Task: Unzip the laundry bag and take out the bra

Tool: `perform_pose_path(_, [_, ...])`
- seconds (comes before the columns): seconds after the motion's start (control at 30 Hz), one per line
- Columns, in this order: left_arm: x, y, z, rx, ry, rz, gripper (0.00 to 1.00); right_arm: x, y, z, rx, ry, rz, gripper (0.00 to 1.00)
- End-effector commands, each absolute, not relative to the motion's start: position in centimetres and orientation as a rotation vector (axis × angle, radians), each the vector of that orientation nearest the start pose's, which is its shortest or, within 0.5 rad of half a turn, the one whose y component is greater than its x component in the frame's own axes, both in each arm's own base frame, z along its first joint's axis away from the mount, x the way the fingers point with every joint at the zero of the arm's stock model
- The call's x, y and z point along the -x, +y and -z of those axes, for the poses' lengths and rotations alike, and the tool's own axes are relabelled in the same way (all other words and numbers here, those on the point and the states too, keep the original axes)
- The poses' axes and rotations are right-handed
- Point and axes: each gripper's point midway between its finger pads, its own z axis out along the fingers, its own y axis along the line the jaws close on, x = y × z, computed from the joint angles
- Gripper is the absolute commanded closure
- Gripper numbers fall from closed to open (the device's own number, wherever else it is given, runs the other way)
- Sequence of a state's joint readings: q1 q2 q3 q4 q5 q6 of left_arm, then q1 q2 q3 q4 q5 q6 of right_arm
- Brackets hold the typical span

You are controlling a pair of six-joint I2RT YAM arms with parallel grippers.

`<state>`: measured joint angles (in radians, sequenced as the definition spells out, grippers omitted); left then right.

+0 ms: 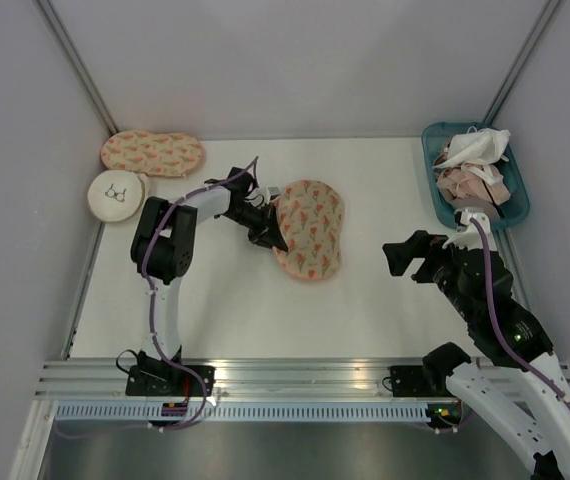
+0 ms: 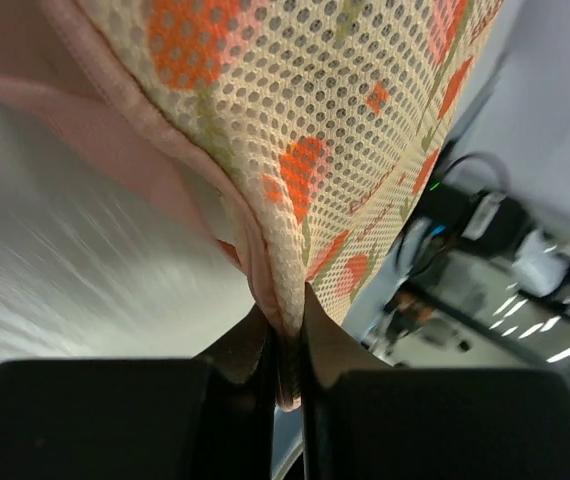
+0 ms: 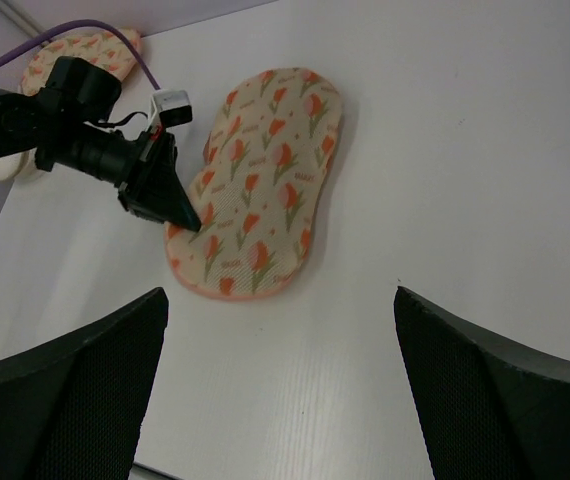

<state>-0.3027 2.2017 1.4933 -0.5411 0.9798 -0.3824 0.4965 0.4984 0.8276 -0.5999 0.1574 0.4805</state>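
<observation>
Reaching rightward, elbow folded: left gripper, jaws clamped on laundry bag pink edging; right gripper, jaws spread wide, poised above table, apart from bag.

Both arms are built of white tubular links joined by chunky black joint housings, and the left arm and the right arm each carry a thin purple cable running along the outside. The left gripper is matte black, tapering to 2 narrow wedge-shaped fingers, with a small white camera block mounted just behind them. The right gripper has 2 broad black fingers whose inner faces show a fine dotted texture.
</observation>
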Motion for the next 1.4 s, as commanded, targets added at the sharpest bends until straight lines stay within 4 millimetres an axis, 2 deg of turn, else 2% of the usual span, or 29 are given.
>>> perform_pose_path(0.0, [-26.4,-24.6,-5.8,-0.646,3.006,1.217,0.98,-21.4,9.5,-27.8,-0.149,1.864,-0.488,0.02])
perform_pose_path(0.03, [-25.6,-25.0,-6.1,-0.692,3.006,1.202,0.98,-21.5,9.6,-27.8,-0.141,1.867,-0.490,0.02])
perform_pose_path(0.1, [-22.6,-26.9,-7.2,-0.882,2.966,1.258,0.98,-21.8,9.8,-27.3,-0.138,1.882,-0.480,0.02])
perform_pose_path(0.17, [-19.3,-28.1,-7.1,-1.079,2.974,1.218,0.98,-22.0,9.9,-26.7,-0.124,1.903,-0.464,0.02])
perform_pose_path(0.23, [-16.9,-28.5,-7.3,-1.187,2.987,1.221,0.97,-22.3,10.0,-26.0,-0.117,1.922,-0.451,0.02])
perform_pose_path(0.27, [-15.2,-29.2,-7.3,-1.294,2.962,1.227,0.97,-22.5,10.0,-25.1,-0.120,1.942,-0.439,0.02])
perform_pose_path(0.37, [-12.8,-29.1,-7.3,-1.410,2.951,1.184,0.97,-23.1,10.3,-23.5,-0.136,1.967,-0.432,0.02])
perform_pose_path(0.4, [-12.6,-28.6,-7.2,-1.420,2.952,1.135,0.98,-23.2,10.4,-22.8,-0.144,1.981,-0.427,0.02])
perform_pose_path(0.43, [-12.6,-28.4,-7.1,-1.419,2.957,1.105,0.98,-23.5,10.5,-22.5,-0.154,1.985,-0.427,0.02])
perform_pose_path(0.47, [-12.7,-28.0,-7.0,-1.404,2.974,1.052,0.98,-23.8,10.6,-21.0,-0.170,2.020,-0.417,0.02])
perform_pose_path(0.5, [-13.3,-26.9,-6.1,-1.400,3.007,0.913,0.98,-23.9,10.7,-20.3,-0.183,2.033,-0.412,0.02])
perform_pose_path(0.53, [-13.5,-26.4,-5.6,-1.393,3.026,0.845,0.98,-24.2,10.8,-20.0,-0.195,2.035,-0.414,0.02])
perform_pose_path(0.57, [-13.8,-26.1,-5.2,-1.371,3.049,0.786,0.98,-24.4,10.9,-18.7,-0.208,2.070,-0.400,0.02])
perform_pose_path(0.67, [-15.6,-23.3,-2.8,-1.330,3.118,0.416,0.98,-24.7,12.0,-17.4,-0.233,2.107,-0.445,0.02])
perform_pose_path(0.77, [-16.5,-22.4,-2.1,-1.302,3.136,0.329,0.98,-24.5,13.3,-16.1,-0.228,2.135,-0.522,0.02])
perform_pose_path(0.87, [-17.8,-21.4,-1.1,-1.287,3.143,0.200,0.98,-24.2,13.6,-14.2,-0.251,2.172,-0.540,0.10])
perform_pose_path(0.9, [-18.3,-20.9,-0.7,-1.279,3.146,0.140,0.98,-24.0,13.6,-13.8,-0.257,2.181,-0.547,0.18])
perform_pose_path(0.97, [-19.5,-19.9,0.0,-1.257,3.150,0.009,0.98,-23.3,14.2,-12.2,-0.267,2.209,-0.594,0.28])
perform_pose_path(1.07, [-20.9,-19.1,0.8,-1.229,3.147,-0.090,0.98,-22.5,15.2,-10.4,-0.279,2.233,-0.680,0.30])
perform_pose_path(1.17, [-22.0,-18.6,1.0,-1.222,3.126,-0.172,0.98,-22.3,15.4,-8.1,-0.313,2.248,-0.700,0.25])
perform_pose_path(1.23, [-22.2,-18.6,1.0,-1.222,3.116,-0.180,0.98,-21.9,16.6,-7.2,-0.290,2.263,-0.795,0.21])
perform_pose_path(1.37, [-22.7,-18.9,0.7,-1.214,3.095,-0.173,0.98,-21.8,18.9,-8.1,-0.279,2.199,-1.004,0.18])
